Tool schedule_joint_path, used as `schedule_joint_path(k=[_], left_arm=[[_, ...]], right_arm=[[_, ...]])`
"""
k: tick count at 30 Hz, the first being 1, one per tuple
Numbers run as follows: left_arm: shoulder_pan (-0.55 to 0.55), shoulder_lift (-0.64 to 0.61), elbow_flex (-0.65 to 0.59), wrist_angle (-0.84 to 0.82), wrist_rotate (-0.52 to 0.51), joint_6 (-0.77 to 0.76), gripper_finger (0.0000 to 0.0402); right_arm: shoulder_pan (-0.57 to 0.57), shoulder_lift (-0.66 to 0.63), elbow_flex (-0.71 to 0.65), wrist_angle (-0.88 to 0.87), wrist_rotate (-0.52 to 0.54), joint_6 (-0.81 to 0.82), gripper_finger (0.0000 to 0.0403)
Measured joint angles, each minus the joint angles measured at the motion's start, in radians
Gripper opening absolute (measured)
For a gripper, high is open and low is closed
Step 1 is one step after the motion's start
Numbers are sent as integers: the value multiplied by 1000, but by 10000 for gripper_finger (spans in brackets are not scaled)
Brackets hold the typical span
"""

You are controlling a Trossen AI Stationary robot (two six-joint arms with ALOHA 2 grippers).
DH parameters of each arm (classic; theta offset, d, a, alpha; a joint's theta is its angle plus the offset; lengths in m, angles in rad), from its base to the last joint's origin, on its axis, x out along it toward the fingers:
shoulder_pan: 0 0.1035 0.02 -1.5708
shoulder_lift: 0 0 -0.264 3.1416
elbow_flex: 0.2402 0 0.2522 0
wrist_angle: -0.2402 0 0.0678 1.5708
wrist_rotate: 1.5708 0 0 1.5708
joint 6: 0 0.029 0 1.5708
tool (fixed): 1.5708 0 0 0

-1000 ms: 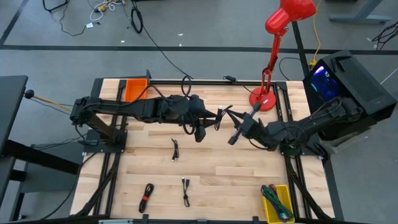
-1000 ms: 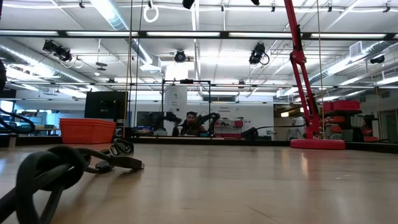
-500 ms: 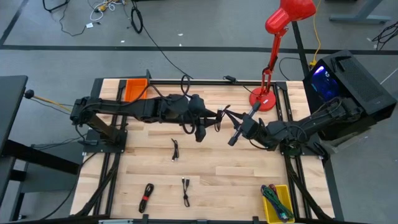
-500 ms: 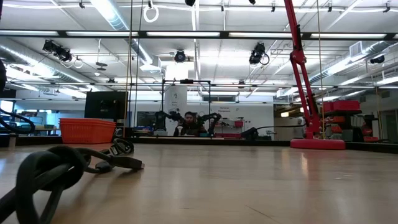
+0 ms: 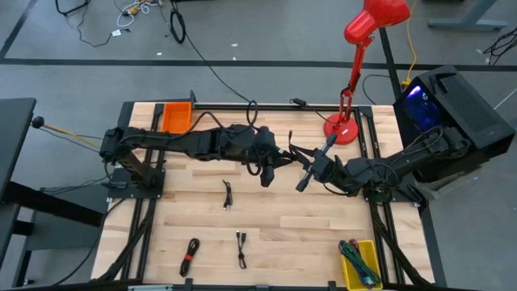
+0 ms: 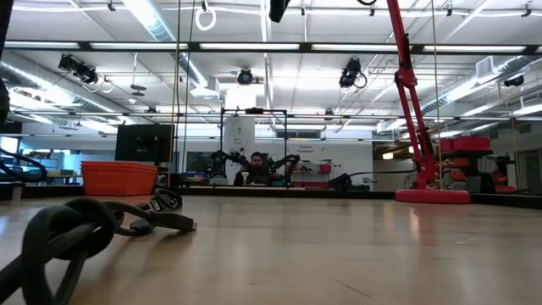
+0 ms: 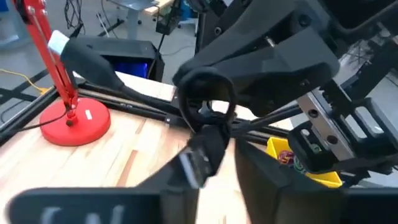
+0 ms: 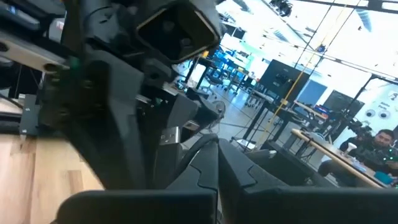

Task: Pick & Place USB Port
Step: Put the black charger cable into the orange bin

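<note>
The USB cable (image 7: 205, 106) is black, with a loop above a flat plug (image 7: 198, 160). In the high view it shows as a dark tangle (image 5: 292, 151) above the table's middle, between the two arms. My left gripper (image 5: 276, 159) reaches in from the left and is shut on it. My right gripper (image 5: 307, 168) faces it from the right, its fingertips touching it. Its fingers (image 8: 217, 183) are shut, with the cable running into their tips. The left arm's wrist fills the right wrist view. My left gripper pinches the USB cable between its two fingers, just below the loop at the plug end (image 7: 202, 146). It comes roughly level from the table's left. The cable is lifted clear of the table, and its loop (image 7: 205, 99) stands up beyond the fingertips.
An orange bin (image 5: 176, 115) sits at the far left corner and a red lamp base (image 5: 342, 129) at the far right. A yellow bin of cables (image 5: 360, 263) is at the near right. Three more cables (image 5: 227, 195) (image 5: 191, 256) (image 5: 241, 248) lie on the near half of the table.
My left gripper has moved toward the table's right, carrying the cable with it, and now stands closer to my right gripper.
</note>
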Motion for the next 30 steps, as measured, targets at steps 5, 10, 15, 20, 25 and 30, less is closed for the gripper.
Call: schedule_joint_path(k=[5,10,15,20,25,30], left_arm=[[11,8,-2,28,40,23,20],[13,8,-2,20,39,41,20],[13,7,-2,-37,7,47,20],[13,2,-2,-88,-34,51,20],[12,-24,-2,-311,-188,49,20],[-5,-70,-2,-634,-402,-30,20]], right_arm=[[0,0,1,-20,6,15,0],[0,-1,1,-41,31,7,0],[0,-3,1,-57,89,-8,0],[0,-6,1,-55,139,-9,0],[15,-6,1,-81,282,-4,6],[50,-6,1,-161,295,51,14]])
